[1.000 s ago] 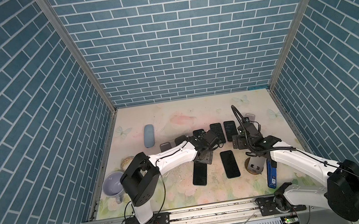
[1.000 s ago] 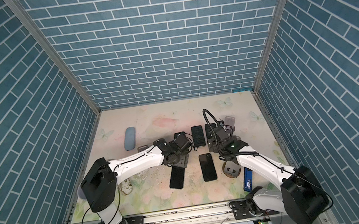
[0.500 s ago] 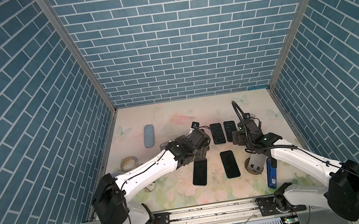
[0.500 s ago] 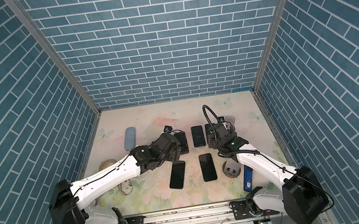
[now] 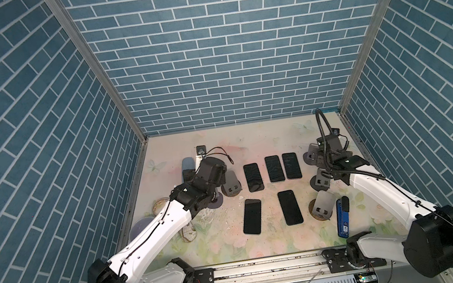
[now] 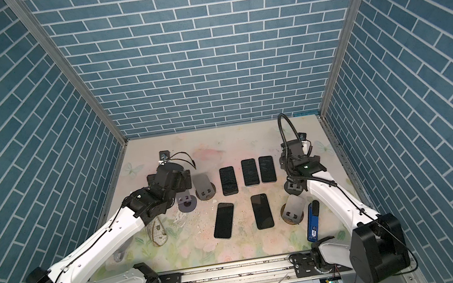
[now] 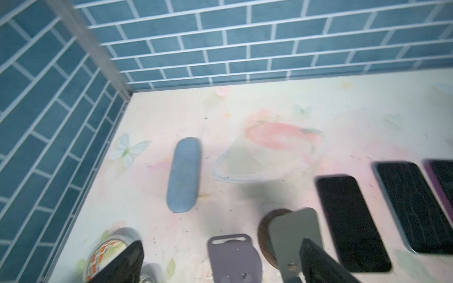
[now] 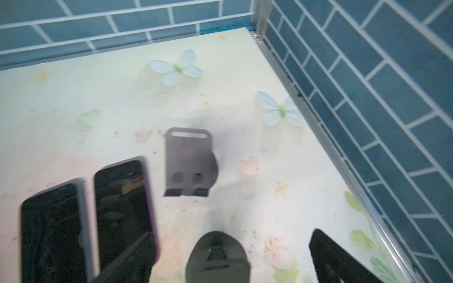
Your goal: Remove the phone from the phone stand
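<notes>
Grey phone stand (image 7: pixel 294 227) sits empty well below the left gripper (image 7: pixel 221 245), whose spread, empty jaws are clear of it.

Motion smears both wrist views. In the left wrist view the left gripper (image 7: pixel 220 242) and the lilac stand (image 7: pixel 234 259) near the phone row (image 7: pixel 416 208) run off the edge, and the row's far phone is cut too. In both top views the left arm (image 5: pixel 159 230) hides most of the blue-grey case (image 5: pixel 187 165) and the mug (image 5: pixel 138 231), both well apart from the phone row. In the right wrist view the dark stand (image 8: pixel 218 257) near the row is clipped.
</notes>
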You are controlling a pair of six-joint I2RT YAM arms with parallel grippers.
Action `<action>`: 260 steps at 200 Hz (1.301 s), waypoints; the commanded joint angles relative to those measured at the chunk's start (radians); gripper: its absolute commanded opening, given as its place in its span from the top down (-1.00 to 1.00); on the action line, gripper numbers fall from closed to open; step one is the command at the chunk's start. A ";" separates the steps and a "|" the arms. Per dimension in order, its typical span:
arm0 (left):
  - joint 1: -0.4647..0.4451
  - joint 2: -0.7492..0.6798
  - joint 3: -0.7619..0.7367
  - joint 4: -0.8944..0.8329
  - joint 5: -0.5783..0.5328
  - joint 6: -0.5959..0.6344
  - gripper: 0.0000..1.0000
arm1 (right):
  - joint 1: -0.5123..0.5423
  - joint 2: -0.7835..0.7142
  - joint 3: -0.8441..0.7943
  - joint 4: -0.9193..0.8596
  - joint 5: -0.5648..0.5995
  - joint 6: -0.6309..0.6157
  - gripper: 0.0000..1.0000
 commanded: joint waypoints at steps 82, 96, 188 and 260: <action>0.348 -0.020 -0.243 0.271 -0.089 0.069 -0.99 | -0.360 0.072 -0.212 0.296 -0.050 0.023 -0.98; 0.377 -0.015 -0.289 0.364 -0.068 0.117 -0.99 | -0.360 0.089 -0.254 0.393 -0.098 -0.004 -0.98; 0.420 0.093 -0.456 0.855 0.119 0.341 -0.99 | -0.362 0.193 -0.381 0.844 -0.218 -0.149 -0.98; 0.425 0.152 -0.544 1.038 0.165 0.422 -0.99 | -0.362 0.191 -0.494 1.101 -0.275 -0.214 -0.98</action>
